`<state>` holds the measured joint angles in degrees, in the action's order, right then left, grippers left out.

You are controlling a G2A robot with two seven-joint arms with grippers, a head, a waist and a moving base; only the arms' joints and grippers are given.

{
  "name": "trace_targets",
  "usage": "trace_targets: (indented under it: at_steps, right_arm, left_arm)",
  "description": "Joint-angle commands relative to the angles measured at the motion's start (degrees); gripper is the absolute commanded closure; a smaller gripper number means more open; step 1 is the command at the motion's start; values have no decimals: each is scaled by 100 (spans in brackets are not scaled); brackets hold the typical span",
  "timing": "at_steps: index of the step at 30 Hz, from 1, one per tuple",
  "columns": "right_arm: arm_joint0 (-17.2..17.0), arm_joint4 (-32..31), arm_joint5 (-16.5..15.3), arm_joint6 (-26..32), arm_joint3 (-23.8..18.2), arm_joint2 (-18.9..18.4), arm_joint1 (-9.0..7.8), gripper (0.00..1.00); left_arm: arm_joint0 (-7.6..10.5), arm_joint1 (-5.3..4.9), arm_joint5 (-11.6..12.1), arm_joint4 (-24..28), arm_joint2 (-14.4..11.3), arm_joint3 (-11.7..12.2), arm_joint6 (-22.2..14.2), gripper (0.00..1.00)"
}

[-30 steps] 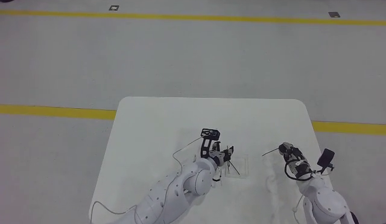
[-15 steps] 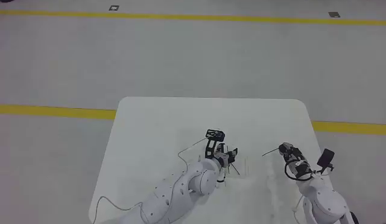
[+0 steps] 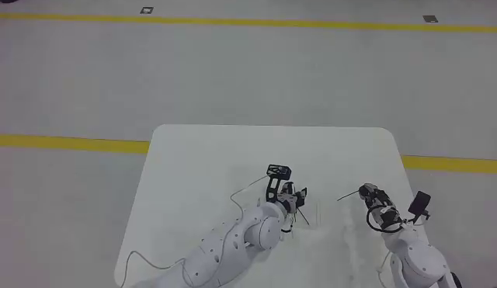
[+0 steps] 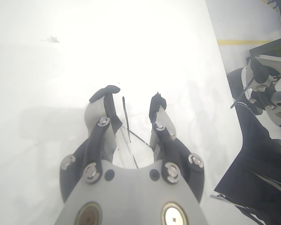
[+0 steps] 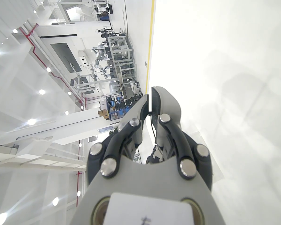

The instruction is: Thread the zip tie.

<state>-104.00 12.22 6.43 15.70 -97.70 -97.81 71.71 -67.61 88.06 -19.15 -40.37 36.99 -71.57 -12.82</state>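
Note:
A thin black zip tie [image 4: 126, 116] lies on the white table [image 3: 203, 164] between the fingers of my left gripper [image 4: 133, 97], which is open just above it. A second black tie [image 4: 140, 139] crosses under the palm, over what looks like a clear plastic packet [image 4: 123, 139]. From above, the left gripper [image 3: 295, 199] is at the table's middle near the front. My right gripper [image 3: 363, 189] is farther right, shut on another zip tie [image 3: 347, 196] whose free end points toward the left gripper. That right gripper [image 4: 260, 76] and its tie [image 4: 242, 92] also show past the table's edge.
The table's far half and left side hold nothing. A small dark speck [image 4: 52, 39] marks the surface beyond the left gripper. The table's right edge [image 3: 400, 160] lies close to the right arm. Yellow floor lines [image 3: 248, 22] run beyond the table.
My left arm has shifted a little to the right and away from the table's front edge, its gripper now over the loose ties. The right arm has stayed still with its tie.

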Motion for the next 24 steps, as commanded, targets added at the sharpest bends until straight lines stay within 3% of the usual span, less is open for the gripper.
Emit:
trace_targets:
  at_steps: [1, 12, 15, 21, 24]
  right_arm:
    - [1, -4, 0, -2, -1, 1, 0, 100]
    - [-4, 13, -5, -6, -1, 0, 0, 100]
    - [-2, 19, -11, 0, 4, -3, -1, 100]
    - [2, 22, -22, 11, 11, -6, -3, 100]
    - [9, 29, -23, 20, 26, -12, -4, 100]
  left_arm:
    - [-6, -3, 1, -13, 9, -15, -2, 72]
    - [49, 16, 5, 2, 51, 44, -27, 78]
    - [74, 29, -1, 12, 53, 82, -14, 82]
    - [97, 50, -3, 32, 57, 124, 20, 100]
    - [100, 58, -6, 36, 58, 136, 37, 100]
